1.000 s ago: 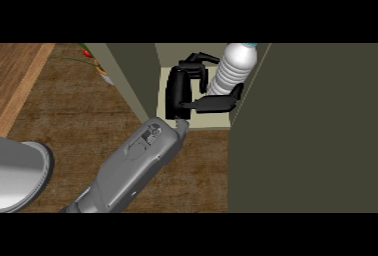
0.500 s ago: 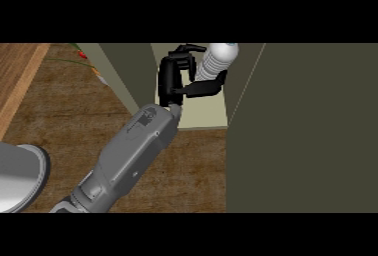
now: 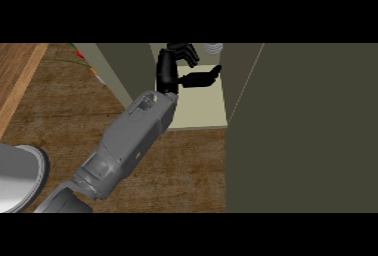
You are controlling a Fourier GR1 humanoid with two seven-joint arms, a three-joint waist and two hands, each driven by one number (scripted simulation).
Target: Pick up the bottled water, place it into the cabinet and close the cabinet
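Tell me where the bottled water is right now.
In the head view the bottled water is deep inside the open cabinet, at the top edge of the scene, just beyond the fingers of the one hand in view.

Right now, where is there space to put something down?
The pale cabinet shelf is bare from its front edge up to the left hand. The brown counter is bare between forearm and cabinet door. The back is crowded: hand and bottled water.

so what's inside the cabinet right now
The hand reaches into the open cabinet over its pale shelf. Just past the fingers, part of the ribbed bottled water shows at the view's top edge. The rest of the bottle and the deeper interior are hidden.
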